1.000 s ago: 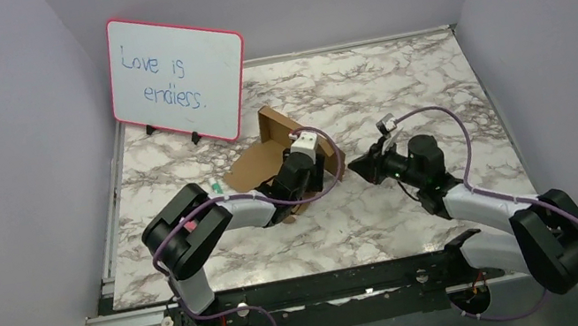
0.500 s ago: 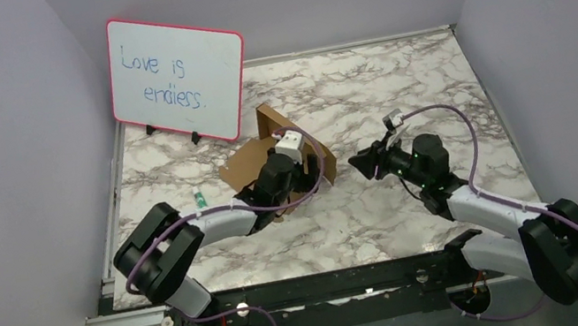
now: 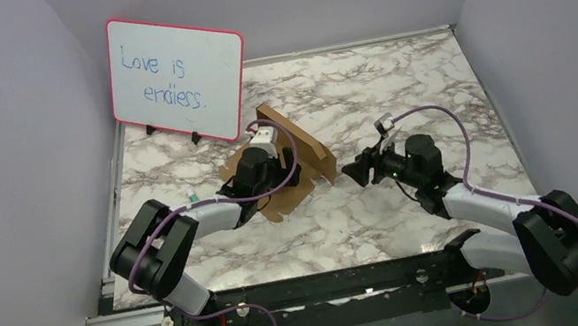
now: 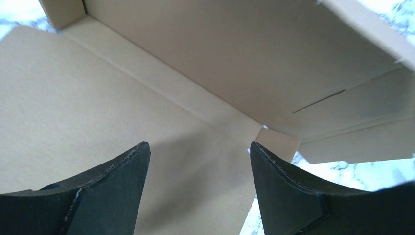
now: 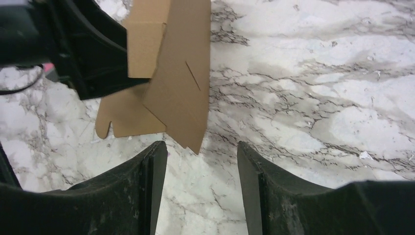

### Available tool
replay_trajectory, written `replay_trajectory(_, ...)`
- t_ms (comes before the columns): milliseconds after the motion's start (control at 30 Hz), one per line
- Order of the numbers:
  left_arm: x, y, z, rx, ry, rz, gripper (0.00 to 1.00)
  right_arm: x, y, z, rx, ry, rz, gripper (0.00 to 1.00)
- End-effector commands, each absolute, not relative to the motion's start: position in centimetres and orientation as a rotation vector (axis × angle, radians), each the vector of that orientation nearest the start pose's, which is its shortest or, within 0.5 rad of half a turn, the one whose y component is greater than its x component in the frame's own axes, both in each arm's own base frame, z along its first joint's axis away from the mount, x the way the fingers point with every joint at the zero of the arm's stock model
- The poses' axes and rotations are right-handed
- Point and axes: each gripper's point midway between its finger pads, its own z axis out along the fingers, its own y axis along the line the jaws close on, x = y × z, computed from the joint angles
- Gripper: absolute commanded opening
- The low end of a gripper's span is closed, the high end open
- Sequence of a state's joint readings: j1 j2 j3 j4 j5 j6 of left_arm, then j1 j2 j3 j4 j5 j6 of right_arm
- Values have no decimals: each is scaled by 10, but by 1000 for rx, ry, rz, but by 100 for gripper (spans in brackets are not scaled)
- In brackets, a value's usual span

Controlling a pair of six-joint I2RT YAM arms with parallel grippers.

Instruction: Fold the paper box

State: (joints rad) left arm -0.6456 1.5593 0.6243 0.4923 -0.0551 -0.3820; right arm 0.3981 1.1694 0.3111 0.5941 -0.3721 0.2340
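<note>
Top external: pink-framed whiteboard (image 3: 177,79) at back left, blue handwriting reads "Love is endless."
Box: paper box (image 3: 316,156) mid-tabletop (image 3: 397,81), part-folded, one wall raised, between the two arms.
Left wrist: left end effector (image 4: 198,152) spread over the box's inner panel, pinching nothing; shows fold creases and a slit the top view misses.
Right wrist: right end effector (image 5: 200,147) spread, empty, just short of a pointed flap; notched flap lies flat on the marble.

A plain brown cardboard paper box (image 3: 307,147), half-folded, lies with its flat base panel directly beneath the left gripper (image 4: 198,147), one long wall raised just ahead of the fingertips. Its slotted side panel and notched flap sit just in front of the right gripper (image 5: 200,147), not touching it.
</note>
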Motion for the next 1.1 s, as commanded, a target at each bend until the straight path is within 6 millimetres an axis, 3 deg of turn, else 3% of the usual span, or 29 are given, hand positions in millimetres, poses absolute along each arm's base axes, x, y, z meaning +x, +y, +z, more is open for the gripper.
replay_trajectory(0, 330, -268, 60, 244, 2093, -647, 75, 280, 203, 135, -424, 1768, 745, 61)
replay_trajectory(167, 333, -271, 49, 233, 2124, -643, 75, 271, 205, 145, -366, 1733, 700, 67)
replay_trajectory(367, 330, -271, 37, 188, 2164, -657, 74, 277, 214, 146, -327, 1736, 645, 69)
replay_trajectory(567, 320, -270, 29, 77, 2209, -703, 72, 294, 207, 128, -203, 1775, 505, 64)
replay_trajectory(833, 301, -283, 27, 4, 2214, -772, 72, 314, 217, 126, -241, 1732, 463, 53)
replay_trajectory(1067, 289, -290, 33, 21, 2201, -810, 72, 333, 228, 125, -310, 1668, 413, 51)
